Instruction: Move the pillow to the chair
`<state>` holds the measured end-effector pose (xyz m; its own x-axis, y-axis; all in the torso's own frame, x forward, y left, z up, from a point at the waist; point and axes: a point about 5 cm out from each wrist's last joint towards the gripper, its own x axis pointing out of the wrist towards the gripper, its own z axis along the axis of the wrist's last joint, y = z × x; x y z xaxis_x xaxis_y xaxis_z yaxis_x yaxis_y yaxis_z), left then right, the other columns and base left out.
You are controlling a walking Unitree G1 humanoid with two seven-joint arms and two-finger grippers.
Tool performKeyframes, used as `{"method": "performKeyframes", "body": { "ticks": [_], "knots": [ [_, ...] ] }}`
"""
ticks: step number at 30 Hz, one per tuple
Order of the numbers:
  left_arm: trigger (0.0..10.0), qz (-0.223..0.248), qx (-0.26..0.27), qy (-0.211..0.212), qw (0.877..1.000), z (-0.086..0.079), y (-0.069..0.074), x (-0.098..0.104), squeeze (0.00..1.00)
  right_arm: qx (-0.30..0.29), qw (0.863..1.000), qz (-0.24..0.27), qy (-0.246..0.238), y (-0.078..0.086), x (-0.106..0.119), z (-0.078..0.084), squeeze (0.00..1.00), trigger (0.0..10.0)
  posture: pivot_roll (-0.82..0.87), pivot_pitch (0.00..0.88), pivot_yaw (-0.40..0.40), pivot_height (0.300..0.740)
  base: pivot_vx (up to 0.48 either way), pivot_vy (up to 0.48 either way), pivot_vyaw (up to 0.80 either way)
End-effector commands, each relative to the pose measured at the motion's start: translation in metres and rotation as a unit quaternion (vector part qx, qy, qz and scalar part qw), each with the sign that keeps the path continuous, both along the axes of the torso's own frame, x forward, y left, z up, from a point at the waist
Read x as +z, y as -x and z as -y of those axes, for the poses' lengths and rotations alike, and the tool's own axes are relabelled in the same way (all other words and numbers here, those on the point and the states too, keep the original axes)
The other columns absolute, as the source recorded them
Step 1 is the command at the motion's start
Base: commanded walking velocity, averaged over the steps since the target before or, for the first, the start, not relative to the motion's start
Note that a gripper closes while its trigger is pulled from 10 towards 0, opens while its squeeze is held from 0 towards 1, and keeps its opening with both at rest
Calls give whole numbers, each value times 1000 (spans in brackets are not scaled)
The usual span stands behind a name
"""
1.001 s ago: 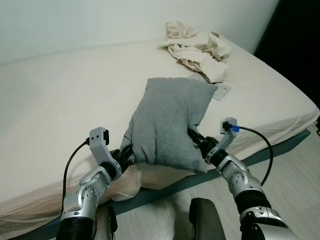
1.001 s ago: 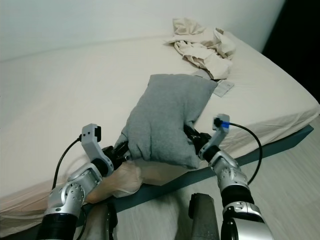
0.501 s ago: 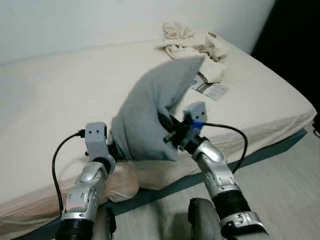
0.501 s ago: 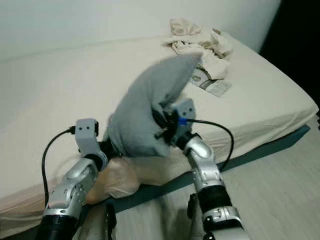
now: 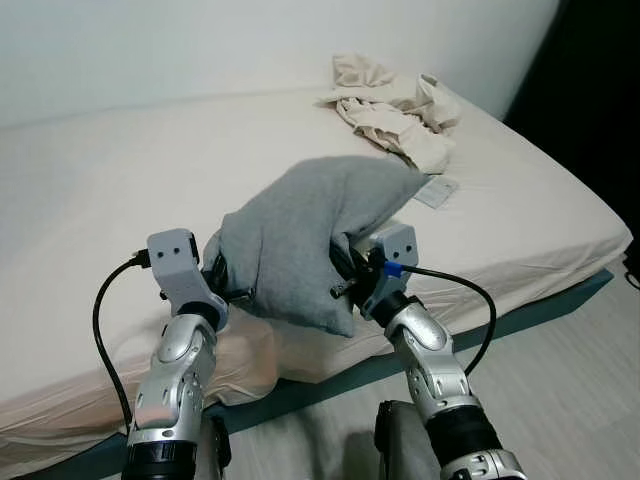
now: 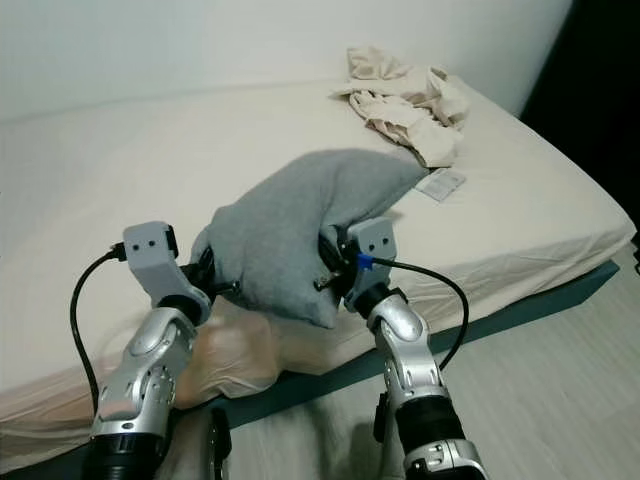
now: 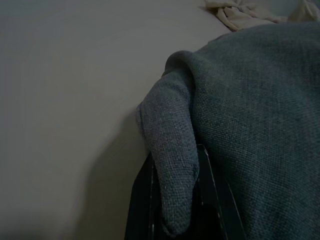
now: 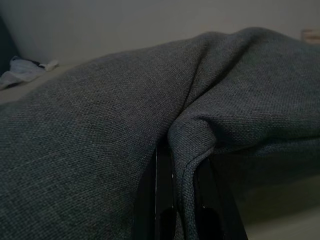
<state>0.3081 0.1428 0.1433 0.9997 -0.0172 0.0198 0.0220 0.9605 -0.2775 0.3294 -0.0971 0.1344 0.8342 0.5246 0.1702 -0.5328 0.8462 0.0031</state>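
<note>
A grey pillow (image 5: 305, 235) is held off the bed (image 5: 100, 190) between both hands, each pinched closed on a fold of its fabric. The left hand (image 7: 175, 200) is clamped on the pillow's near-left corner, the right hand (image 8: 182, 200) on its near-right edge. The long axis is carried from the hands up and away, its far corner pointed toward crumpled beige bedding (image 5: 395, 105) well beyond the right hand. Bare mattress is spread wide beyond the left hand. The bed's near edge is seen just below both hands, with open floor (image 5: 560, 370) out past the right hand.
</note>
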Motion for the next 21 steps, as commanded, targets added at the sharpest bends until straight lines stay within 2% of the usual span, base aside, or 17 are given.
{"method": "performKeyframes", "body": {
  "ticks": [1, 6, 9, 21],
  "knots": [
    [10000, 46, -31, -25, 998, 11, 1, 14, 0, 19, 1000, 25, 2, 3, 7, -11, 0, 10000, 57, 58, -27, 557, 0, 0, 0],
    [10000, 71, -10, -66, 995, 4, 3, 16, 0, 5, 1000, 24, 7, 5, 3, -7, 0, 10000, 58, 51, -27, 582, 0, 0, 0],
    [10000, 77, -8, -76, 994, 3, 4, 17, 0, 3, 1000, 24, 8, 5, 2, -6, 0, 10000, 58, 50, -27, 592, 0, 0, 0],
    [10000, 76, -14, -74, 994, 6, 4, 16, 0, 11, 1000, 22, 8, 4, 4, -9, 0, 10000, 57, 53, -31, 637, 0, 0, 0]
  ]
}}
